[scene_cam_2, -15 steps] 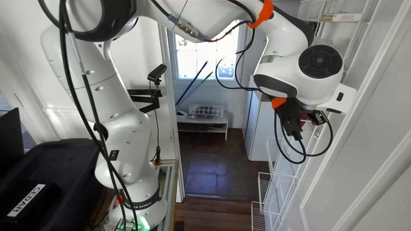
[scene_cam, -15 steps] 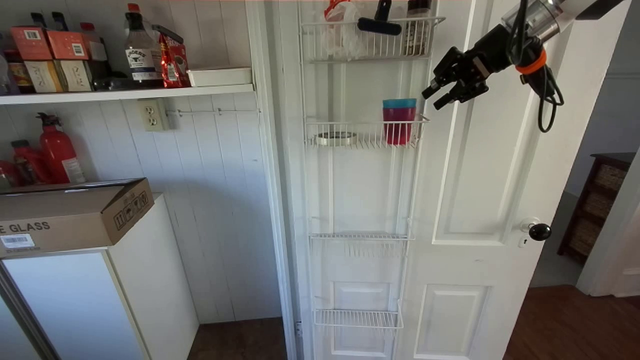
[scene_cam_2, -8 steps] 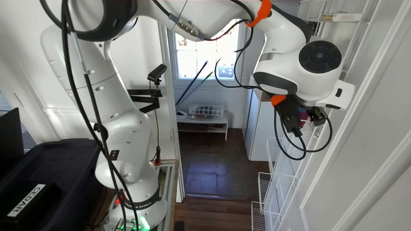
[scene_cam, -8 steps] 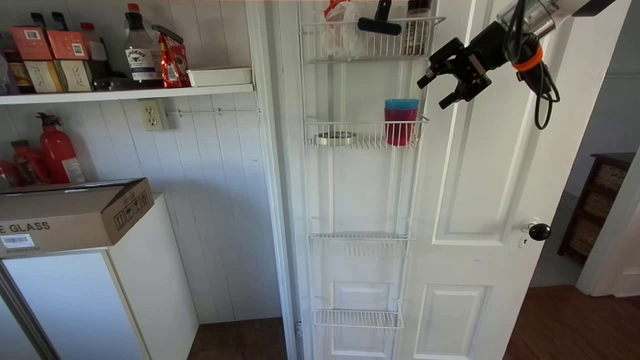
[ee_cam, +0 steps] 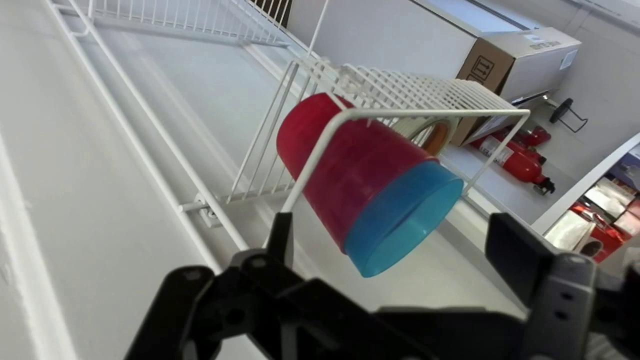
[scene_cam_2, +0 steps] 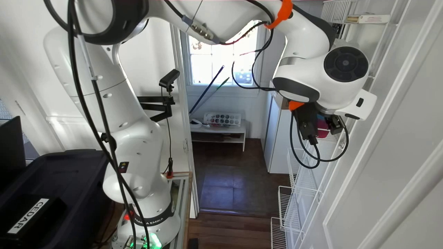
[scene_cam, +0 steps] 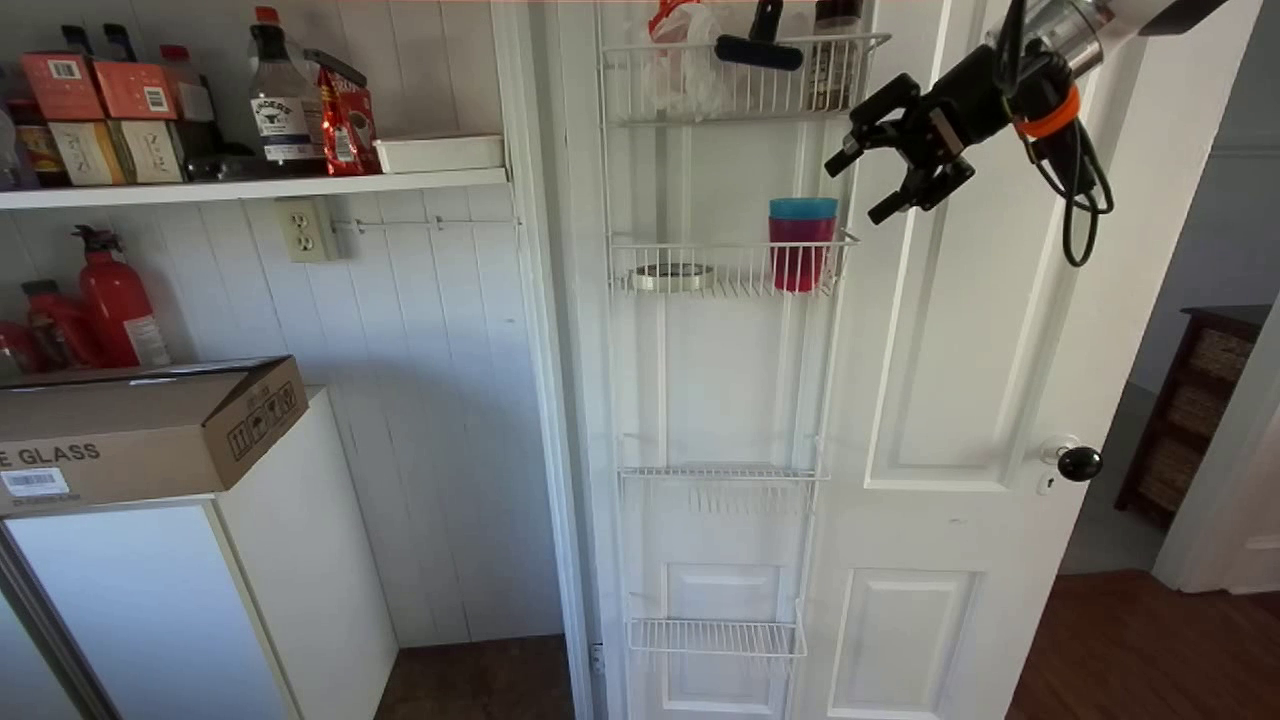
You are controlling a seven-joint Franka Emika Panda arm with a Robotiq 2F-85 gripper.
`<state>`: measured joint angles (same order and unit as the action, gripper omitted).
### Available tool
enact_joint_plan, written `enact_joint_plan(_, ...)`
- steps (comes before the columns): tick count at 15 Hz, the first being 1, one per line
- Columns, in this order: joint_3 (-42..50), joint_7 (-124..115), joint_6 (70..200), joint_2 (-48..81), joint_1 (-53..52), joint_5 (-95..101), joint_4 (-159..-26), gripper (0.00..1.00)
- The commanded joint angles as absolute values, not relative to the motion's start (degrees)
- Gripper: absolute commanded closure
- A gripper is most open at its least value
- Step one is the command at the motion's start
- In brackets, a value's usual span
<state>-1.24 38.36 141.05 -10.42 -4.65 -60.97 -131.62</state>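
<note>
A magenta cup (ee_cam: 345, 170) with a blue cup (ee_cam: 410, 215) nested in its mouth stands in a white wire basket (scene_cam: 720, 246) on the door. In the wrist view the cups appear tilted, the blue rim towards me. My gripper (ee_cam: 393, 245) is open, its black fingers far apart on either side of the blue rim, with nothing gripped. An exterior view has the gripper (scene_cam: 857, 190) just right of the cups and slightly higher, apart from them in the picture. In an exterior view, the gripper body partly covers the magenta cup (scene_cam_2: 322, 129).
A pale ring-shaped roll (scene_cam: 672, 278) lies in the same basket. Above, another basket (scene_cam: 750, 118) holds a plastic bag, a black-headed tool and a jar. The white door (scene_cam: 950, 330) has a black knob (scene_cam: 1080, 464). The basket's wire rim (ee_cam: 440, 114) crosses near the cups.
The jaws have spread wider since one second ago. In an exterior view the arm has moved a little left and up. The cups have shifted very slightly to the right there.
</note>
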Motion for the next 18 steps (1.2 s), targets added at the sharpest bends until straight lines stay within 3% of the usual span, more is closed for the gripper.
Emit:
enact_joint_plan(1, -1.2, 35.7, 139.5, -9.8, -5.0, -64.3, -131.0, 0.07)
enact_joint_plan(3, -1.4, 34.9, 139.5, -9.2, -4.9, -66.0, -131.0, 0.0)
enact_joint_plan(8, -1.8, 35.7, 140.1, -7.7, -4.9, -73.6, -130.8, 0.0)
enact_joint_plan(14, -2.9, 34.6, 144.4, -7.0, -4.8, -76.7, -130.8, 0.15)
enact_joint_plan(16, -3.3, 33.5, 146.1, -7.2, -4.9, -77.2, -130.7, 0.09)
enact_joint_plan(18, -3.7, 32.4, 147.6, -7.1, -5.0, -77.4, -130.6, 0.12)
